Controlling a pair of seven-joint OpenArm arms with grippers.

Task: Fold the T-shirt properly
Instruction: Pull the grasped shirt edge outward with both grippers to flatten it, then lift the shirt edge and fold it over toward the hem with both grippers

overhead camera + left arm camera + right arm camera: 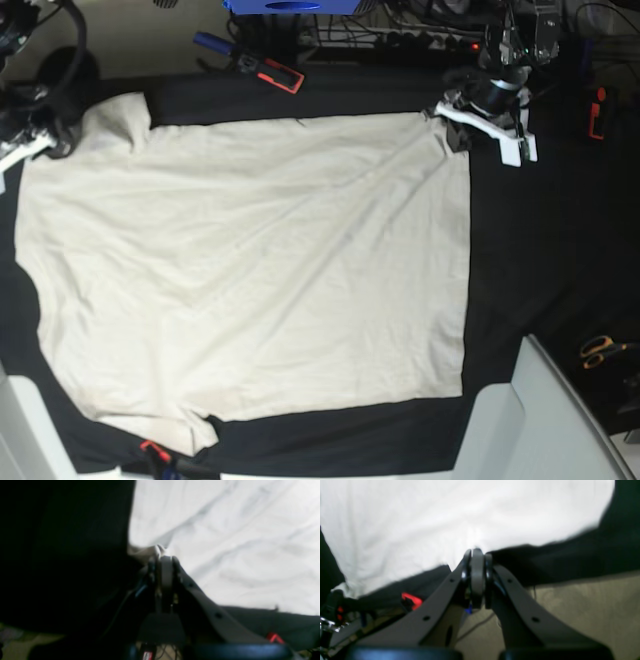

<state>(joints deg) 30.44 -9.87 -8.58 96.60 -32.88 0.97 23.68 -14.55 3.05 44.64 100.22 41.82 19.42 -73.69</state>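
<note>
Base view: cream short-sleeved cotton T-shirt (250, 270) lies flat on black tablecloth (540, 260). Left gripper (160, 551) is clenched on shirt corner at 1 o'clock; right gripper (476, 550) is clenched on shirt edge, approx. 10 o'clock. Cloth looks light, soft, floppy; best taken at corners & hems.

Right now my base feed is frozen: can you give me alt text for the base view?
A cream T-shirt lies spread nearly flat on a black tablecloth, still unfolded. The left gripper pinches its far corner on the view's right, and the right gripper sits at the far corner on the view's left. Orange-handled scissors lie near the right edge.
</note>
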